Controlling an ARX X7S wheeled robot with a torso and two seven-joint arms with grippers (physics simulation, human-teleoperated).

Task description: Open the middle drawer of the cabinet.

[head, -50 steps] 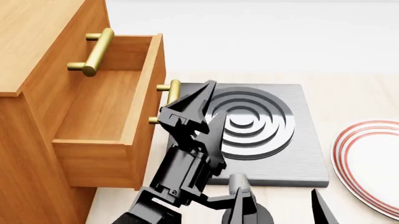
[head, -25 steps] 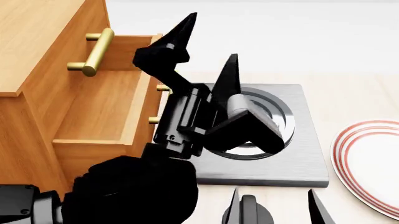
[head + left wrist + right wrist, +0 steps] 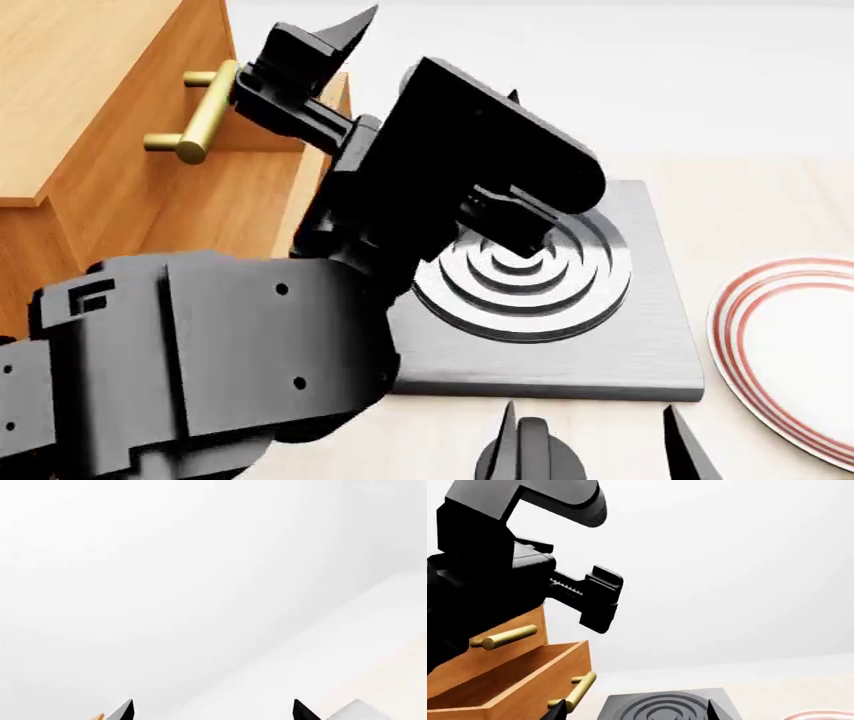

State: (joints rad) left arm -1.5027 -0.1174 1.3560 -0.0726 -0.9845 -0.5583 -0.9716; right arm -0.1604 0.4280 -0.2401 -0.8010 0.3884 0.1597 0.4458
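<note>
The orange-brown cabinet (image 3: 80, 80) stands at the left, its top drawer's brass handle (image 3: 203, 112) showing. The middle drawer (image 3: 220, 215) is pulled out, its empty inside in view; in the right wrist view the middle drawer (image 3: 527, 680) and its brass handle (image 3: 578, 690) show. My left gripper (image 3: 427, 58) is raised above the drawer's front, open and holding nothing; the left arm hides the drawer's handle in the head view. The left gripper (image 3: 212, 711) faces a white wall. My right gripper (image 3: 587, 440) is low at the front, open and empty, also seen as the right gripper (image 3: 637, 711).
A grey stove plate (image 3: 587, 330) with raised rings lies right of the cabinet. A white plate (image 3: 787, 340) with red rings sits at the far right. The bulky left arm (image 3: 200, 350) fills the lower left of the head view. The bottom drawer is hidden.
The left arm has lifted up from beside the drawer's handle and swung toward the head camera, gripper open throughout. The drawer stays pulled out. The right gripper barely moved.
</note>
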